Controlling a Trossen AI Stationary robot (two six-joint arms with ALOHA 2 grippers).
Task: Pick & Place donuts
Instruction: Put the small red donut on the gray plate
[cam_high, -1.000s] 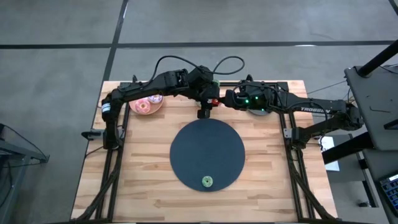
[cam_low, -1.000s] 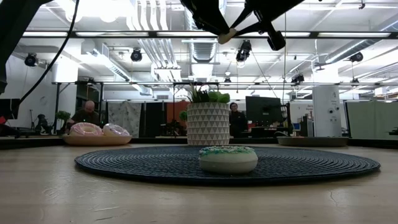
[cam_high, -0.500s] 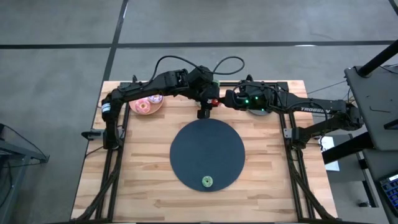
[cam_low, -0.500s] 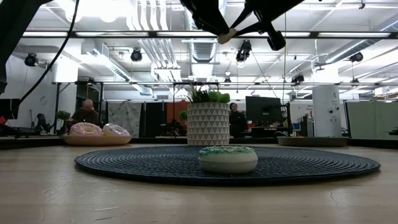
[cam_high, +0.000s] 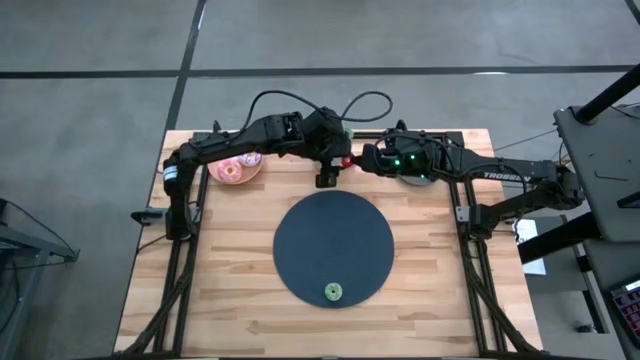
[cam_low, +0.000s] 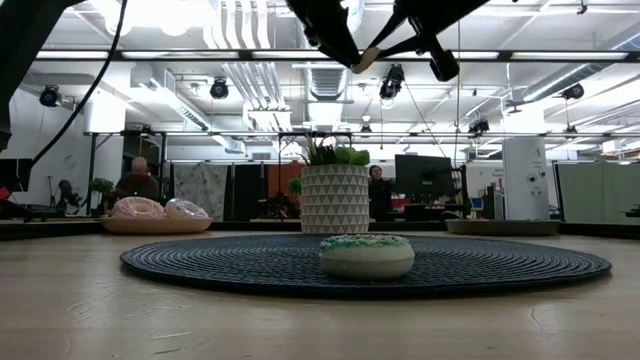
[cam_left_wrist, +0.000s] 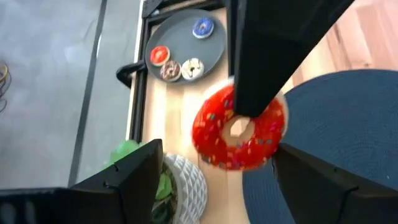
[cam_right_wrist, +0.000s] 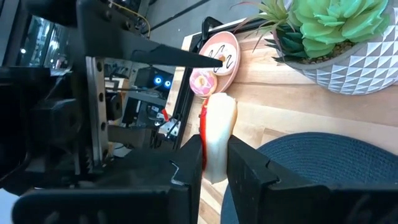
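A red sprinkled donut (cam_left_wrist: 239, 129) hangs in the air over the table's far middle, above the far edge of the dark round disc (cam_high: 334, 244). My right gripper (cam_right_wrist: 214, 152) is shut on it, reaching in from the right (cam_high: 352, 160). My left gripper (cam_left_wrist: 217, 149) stands open, one finger on either side of the donut without touching it (cam_high: 327, 172). A green-topped donut (cam_low: 367, 255) rests flat on the disc near its near edge (cam_high: 332, 292). My right gripper pinches the red donut's ring (cam_right_wrist: 216, 134) between its two fingers, one on the red face and one on the cream underside. The fingers (cam_left_wrist: 261, 56) come from the table's right, slanting a little down, and reach to the hole. The donut stands on edge, lifted clear.
A pink plate (cam_high: 237, 168) with frosted donuts sits at the far left. At the far right, a grey plate (cam_left_wrist: 186, 50) holds several small donuts. A white patterned plant pot (cam_low: 335, 198) stands at the far middle, below the two grippers.
My left gripper has opened and let go of the red donut, its fingers drawing away from it. The donut stays where it was, in my right gripper. Neither arm has shifted across the table.
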